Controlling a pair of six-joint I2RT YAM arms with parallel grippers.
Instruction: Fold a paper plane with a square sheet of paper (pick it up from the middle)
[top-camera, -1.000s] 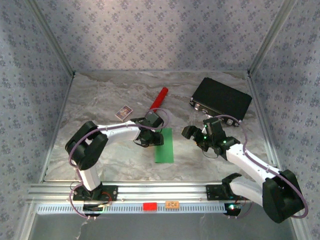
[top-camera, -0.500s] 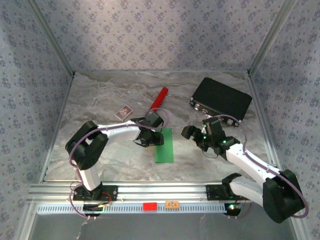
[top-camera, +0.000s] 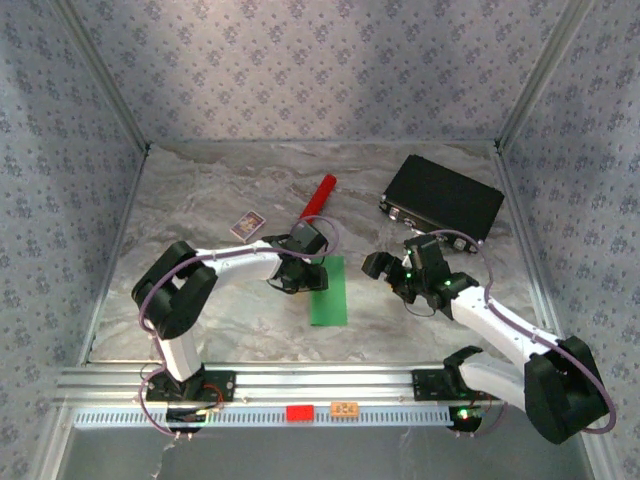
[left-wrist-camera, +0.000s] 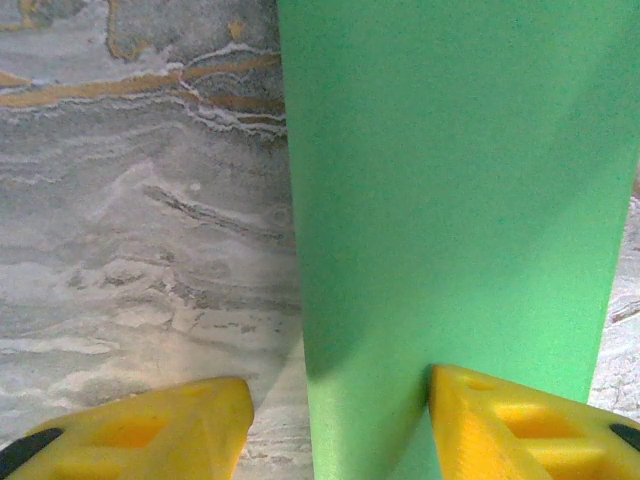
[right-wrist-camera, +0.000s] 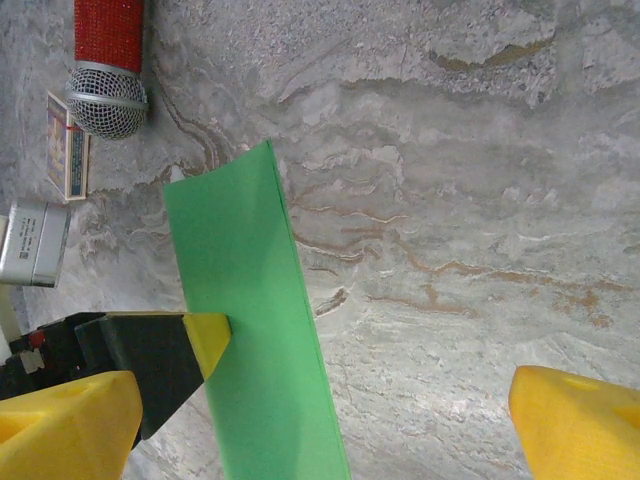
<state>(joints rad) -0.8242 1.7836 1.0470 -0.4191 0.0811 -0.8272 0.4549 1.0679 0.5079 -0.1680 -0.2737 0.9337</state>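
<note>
Paper (top-camera: 328, 292), folded into a green strip, lies flat on the table (top-camera: 200, 190). My left gripper (top-camera: 300, 278) straddles its left edge, jaws apart, clamping nothing; right gripper (top-camera: 388, 270) hovers nearby, spread wide, empty. I'd press the crease evenly, pinning the strip.

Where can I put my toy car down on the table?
Bare table along the back wall, behind the red cylinder and card; also between the green paper and front rail. Crowded middle: left gripper, right gripper, paper.
</note>
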